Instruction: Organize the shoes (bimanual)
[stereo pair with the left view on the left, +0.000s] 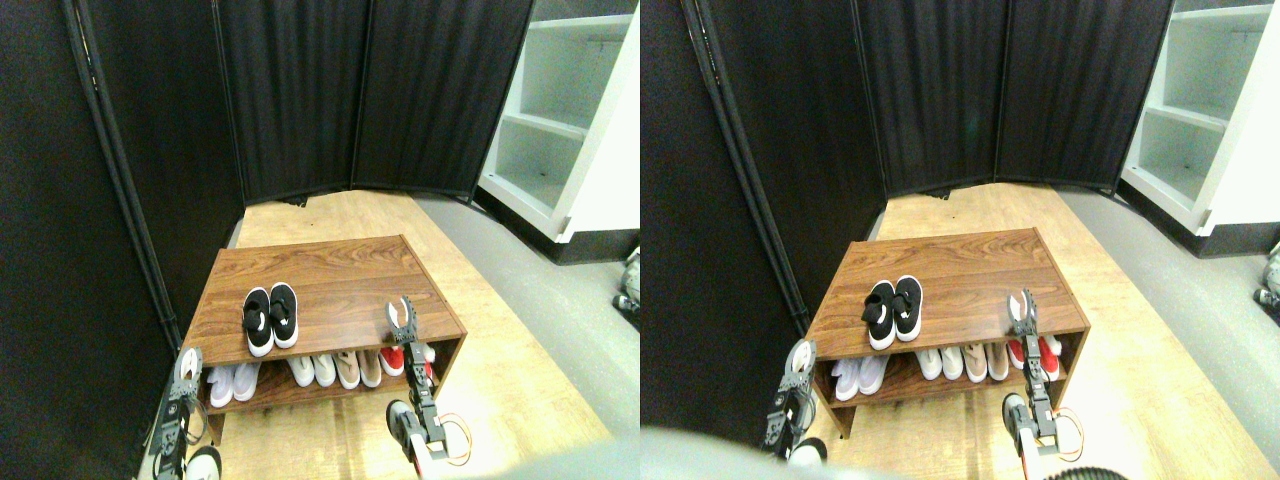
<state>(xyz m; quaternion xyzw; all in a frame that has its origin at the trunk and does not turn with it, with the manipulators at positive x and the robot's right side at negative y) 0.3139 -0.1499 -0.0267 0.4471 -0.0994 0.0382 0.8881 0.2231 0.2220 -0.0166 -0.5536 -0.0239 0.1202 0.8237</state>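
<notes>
On top of the brown wooden shoe rack: two small black slip-on sneakers with white soles.
Side by side and touching, they lie lengthwise front to back; both grippers' jaw states cannot be told.

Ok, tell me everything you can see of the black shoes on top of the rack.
The black shoes are a pair of small slip-ons with white soles and a white mark on the side. They look like fabric. They lie side by side, touching, soles down, on the left part of the wooden shoe rack's top board. Neither gripper touches them: the right gripper is over the board's right end, and the left gripper is beside the rack's left end.
</notes>
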